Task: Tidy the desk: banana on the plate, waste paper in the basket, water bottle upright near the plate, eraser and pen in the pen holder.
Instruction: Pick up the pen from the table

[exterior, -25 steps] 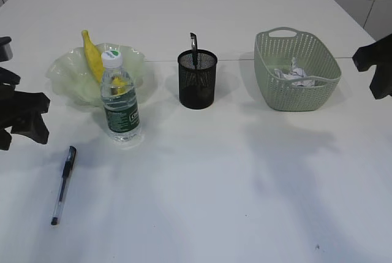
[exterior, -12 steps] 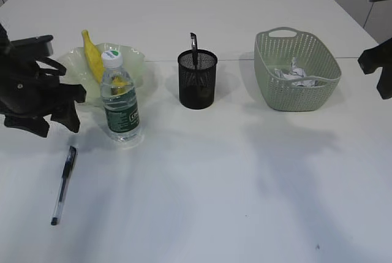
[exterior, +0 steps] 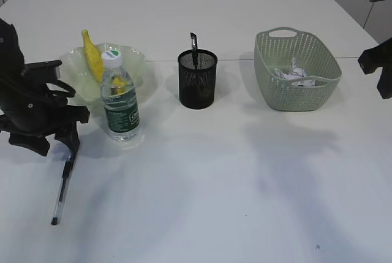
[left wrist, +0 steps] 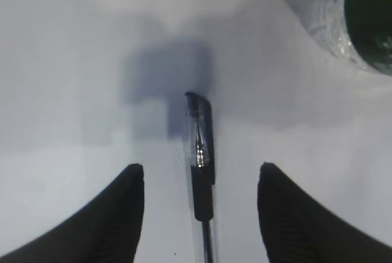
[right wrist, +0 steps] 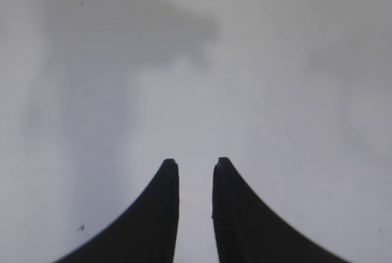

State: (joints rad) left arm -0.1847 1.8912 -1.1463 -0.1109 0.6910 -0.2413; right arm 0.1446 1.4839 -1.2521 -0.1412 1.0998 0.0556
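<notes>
Left tool [left wrist: 201, 174] hangs spread wide over the pen [left wrist: 201, 152], gripping nothing; its capped end lies on the counter [exterior: 214, 171] between the two fingers, touching neither. Just beside stands the water bottle [exterior: 120, 100], upright before the plate [exterior: 138, 60]. Right tool [right wrist: 195, 168], nearly pinched together and empty, hovers over bare counter.

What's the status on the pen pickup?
Left gripper open, fingers straddling pen on desk. Right gripper narrow, empty. Water bottle close beside.
</notes>
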